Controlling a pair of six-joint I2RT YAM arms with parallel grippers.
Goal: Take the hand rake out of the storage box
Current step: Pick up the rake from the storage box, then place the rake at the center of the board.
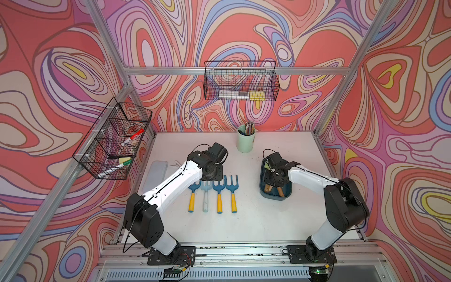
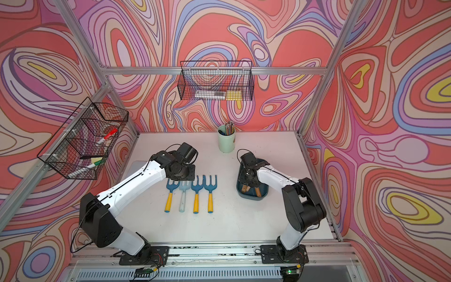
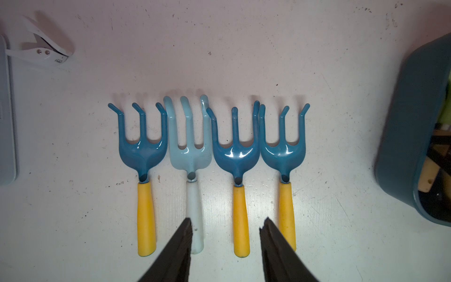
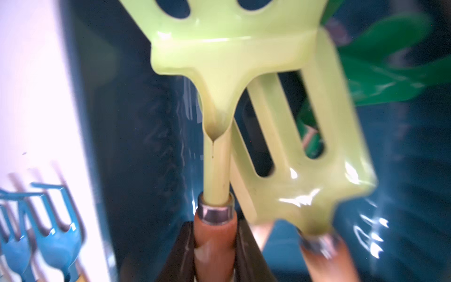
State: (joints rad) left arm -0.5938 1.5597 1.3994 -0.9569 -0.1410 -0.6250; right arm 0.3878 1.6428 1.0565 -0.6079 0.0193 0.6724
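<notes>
The white table (image 1: 256, 219) carries the teal storage box (image 1: 275, 198) on my right and four blue rakes (image 3: 234, 151) in a row. The pale-green hand rake (image 4: 219, 61) lies inside the box, and my right gripper (image 4: 214, 244) pinches its wooden handle. My left gripper (image 3: 227, 225) hangs above the row with its fingers spread, holding nothing.

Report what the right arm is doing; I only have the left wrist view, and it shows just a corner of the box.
Observer: The right gripper is down inside the storage box, its jaws flanking the wooden handle of a pale green hand rake.
Operator: Confirm the grip.
Observer: Cannot tell; the jaws sit close against the handle, but the right wrist view is blurred.
Operator: List what else is in there.
Observer: A second pale green tool lies beside it, plus something dark green.
</notes>
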